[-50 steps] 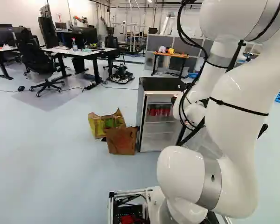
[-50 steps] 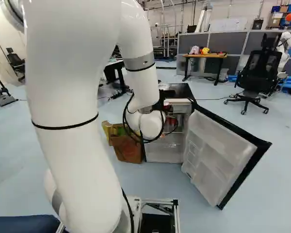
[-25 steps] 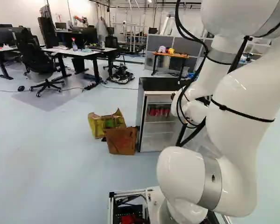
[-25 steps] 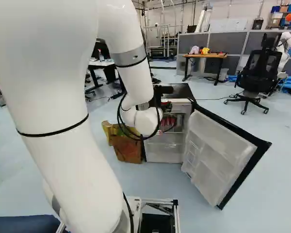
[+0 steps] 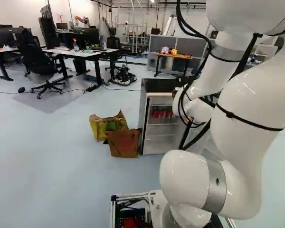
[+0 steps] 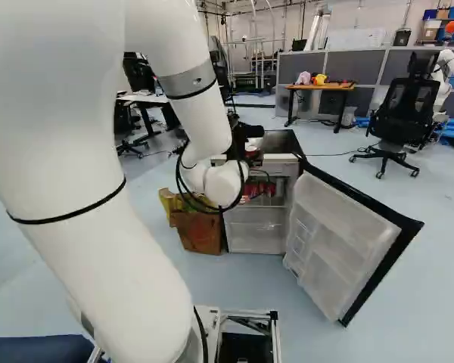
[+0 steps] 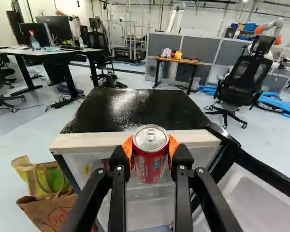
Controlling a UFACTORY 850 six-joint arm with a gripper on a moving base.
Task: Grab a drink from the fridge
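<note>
Behind the arm's wrist, my gripper is partly hidden in both base views. The wrist view shows my gripper (image 7: 151,149) shut on a red drink can (image 7: 150,165), an orange pad at each side and the can's silver top facing the camera. The can is held upright before the fridge's front edge, just below the level of its black top (image 7: 130,108). The small fridge (image 5: 153,86) stands open, with more red cans (image 5: 162,113) on its upper shelf. Its door (image 6: 339,243) is swung wide to the right in the right base view.
A yellow-green bag (image 5: 103,127) and a brown bag (image 5: 124,143) stand beside the fridge. Beyond it are a wooden table (image 6: 320,87), grey partitions, a black chair (image 6: 397,113) and another robot (image 6: 448,69). Desks (image 5: 80,53) stand at the far left of the left base view.
My arm has shifted left in the right base view, and its wrist has risen slightly. The fridge, its door and the bags stay put; the base has not moved.
</note>
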